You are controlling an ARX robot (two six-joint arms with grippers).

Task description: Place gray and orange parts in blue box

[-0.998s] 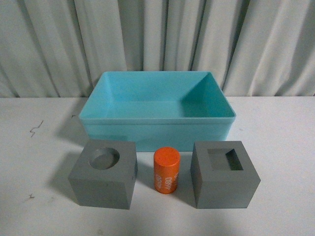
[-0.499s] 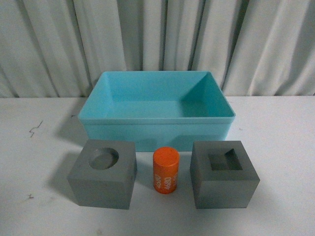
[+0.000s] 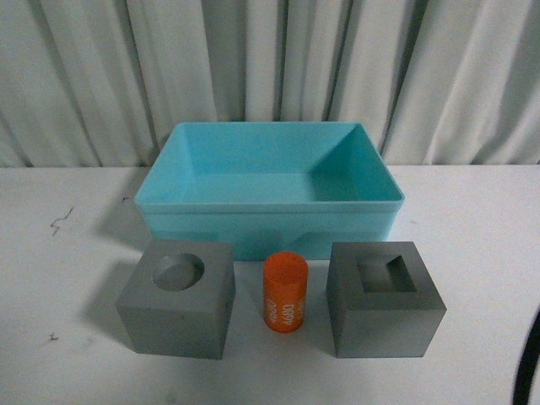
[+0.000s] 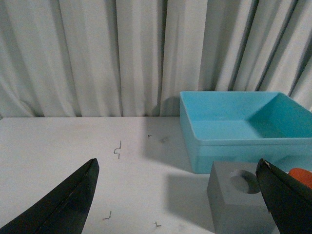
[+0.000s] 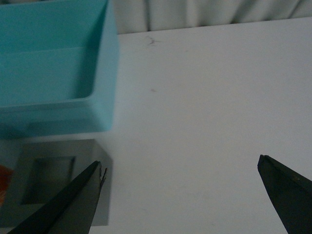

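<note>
1. The box (image 3: 270, 229) sits toward the back of the bench (image 3: 59, 287), with its far side near the curtain (image 3: 270, 67).
2. All 3 parts are outside the box. They stand in a row in front of its near wall, between it and me.
3. The round-hole cube (image 3: 175, 308) is at the left of the row, with its recess facing up.
4. The cylinder (image 3: 285, 293) stands upright in the middle, with white digits running along its side. It is apart from both cubes and just in front of the box wall.
5. The square-hole cube (image 3: 384, 312) is at the right of the row, also with its recess facing up.
6. My left jaws are spread wide and hold nothing. In the left wrist view the dark fingertips (image 4: 73, 200) sit well apart, with bare bench between them. The round-hole cube is near one tip and the box lies beyond it.
7. My right jaws are also spread wide and empty. In the right wrist view they hang over bare bench beside the square-hole cube. 1 tip (image 5: 68, 204) overlaps that cube's corner, but I cannot tell whether it touches.
8. A dark strip (image 3: 531, 363) shows at the lower right edge of the front view. I cannot tell which part of me it is.
9. Small dark marks (image 3: 61, 221) dot the bench to the left of the box.
</note>
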